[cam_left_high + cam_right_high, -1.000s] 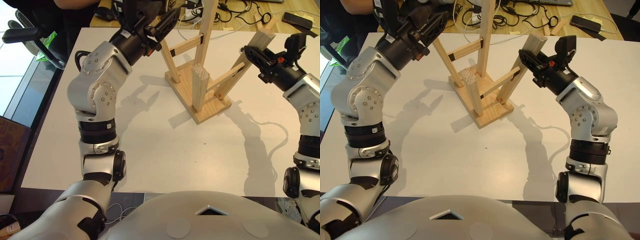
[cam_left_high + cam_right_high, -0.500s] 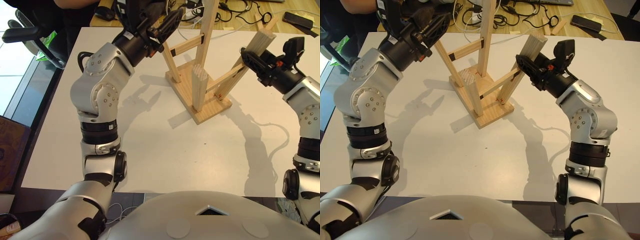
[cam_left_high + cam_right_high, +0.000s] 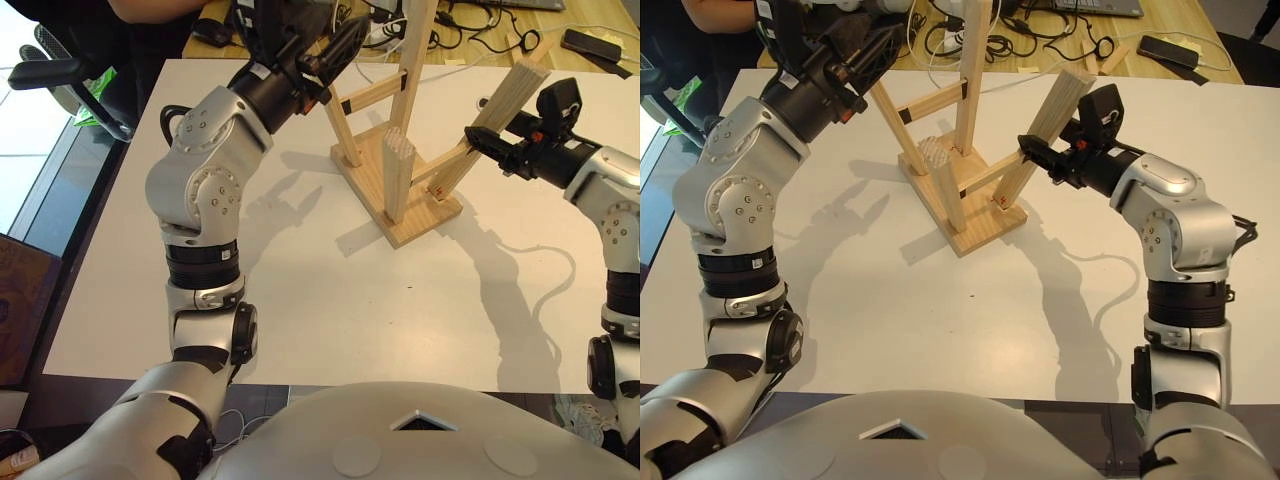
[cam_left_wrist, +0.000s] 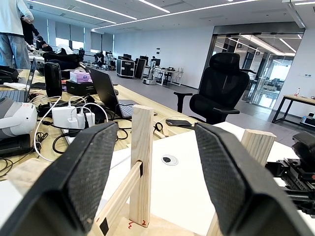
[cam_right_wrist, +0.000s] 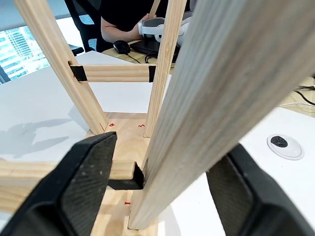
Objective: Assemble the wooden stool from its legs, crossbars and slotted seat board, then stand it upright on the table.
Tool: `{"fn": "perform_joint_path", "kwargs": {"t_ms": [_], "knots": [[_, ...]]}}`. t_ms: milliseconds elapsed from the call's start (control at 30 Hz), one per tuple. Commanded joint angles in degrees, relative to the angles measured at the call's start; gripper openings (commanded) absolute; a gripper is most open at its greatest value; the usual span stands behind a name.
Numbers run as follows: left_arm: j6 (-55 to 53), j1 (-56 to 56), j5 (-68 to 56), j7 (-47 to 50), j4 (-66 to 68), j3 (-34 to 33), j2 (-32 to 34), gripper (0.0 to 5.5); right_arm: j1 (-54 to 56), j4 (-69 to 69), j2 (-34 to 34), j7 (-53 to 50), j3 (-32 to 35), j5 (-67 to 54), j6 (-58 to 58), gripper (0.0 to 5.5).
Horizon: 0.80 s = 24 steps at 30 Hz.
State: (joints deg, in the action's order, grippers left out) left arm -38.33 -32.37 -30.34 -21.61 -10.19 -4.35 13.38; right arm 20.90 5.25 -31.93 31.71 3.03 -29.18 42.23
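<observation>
The wooden stool lies upside down with its seat board (image 3: 420,215) flat on the white table (image 3: 300,300) and its legs pointing up. Crossbars (image 3: 375,92) join the legs. My left gripper (image 3: 322,55) is open at the far left of the stool, level with the top of the far-left leg (image 3: 343,130); in the left wrist view its pads (image 4: 93,182) stand wide apart with a leg (image 4: 141,162) beyond them. My right gripper (image 3: 482,145) is open and straddles the slanted right leg (image 3: 505,100) about halfway up, where the crossbar joins; that leg (image 5: 197,113) runs between its pads (image 5: 88,182).
The thin shadow of a cable (image 3: 560,265) lies on the table at the right. Behind the table is a wooden desk with tangled cables (image 3: 480,20) and a dark phone (image 3: 590,42). A black office chair (image 3: 60,70) stands off the table's left edge.
My right gripper has slid down the slanted leg from near its top to its middle and turned flatter. The left arm shifted slightly. The stool has not moved.
</observation>
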Motion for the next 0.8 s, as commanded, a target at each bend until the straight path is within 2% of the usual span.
{"fn": "perform_joint_path", "kwargs": {"t_ms": [33,133,200,300,467,533,667,800], "knots": [[0.56,-0.29,0.67,0.34,0.27,0.0,0.07,2.84,0.09,-0.95,4.19,-1.65,5.92,-4.06,-0.3,3.05],[0.99,-0.4,0.78,0.46,0.53,0.03,-0.08,2.84,3.59,-1.0,5.5,-2.51,10.23,-7.31,-0.35,3.05],[1.15,-0.48,0.84,0.43,0.59,0.03,-0.17,2.84,4.5,-1.37,4.63,-2.7,10.12,-6.85,0.77,3.05],[0.96,-0.29,0.68,0.48,0.17,0.06,-0.14,2.84,2.17,-1.45,2.04,-1.81,5.37,-3.6,3.89,3.05],[0.62,0.12,0.54,0.84,-0.28,0.2,-0.4,2.84,-1.63,-4.41,-2.31,-3.81,-8.04,6.84,9.36,3.05],[0.7,-0.07,0.57,1.06,-0.18,0.35,-0.75,2.84,-0.66,-5.31,-1.07,-5.68,-9.38,8.82,8.13,3.05],[1.4,-0.33,0.83,1.18,0.1,0.54,-1.14,2.84,0.96,-2.62,4.22,-6.14,-1.06,5.23,-3.28,3.05],[2.0,0.01,1.22,1.2,-0.22,0.96,-1.44,2.84,0.79,-0.51,6.73,-5.25,4.67,0.06,-3.36,3.05]]}}
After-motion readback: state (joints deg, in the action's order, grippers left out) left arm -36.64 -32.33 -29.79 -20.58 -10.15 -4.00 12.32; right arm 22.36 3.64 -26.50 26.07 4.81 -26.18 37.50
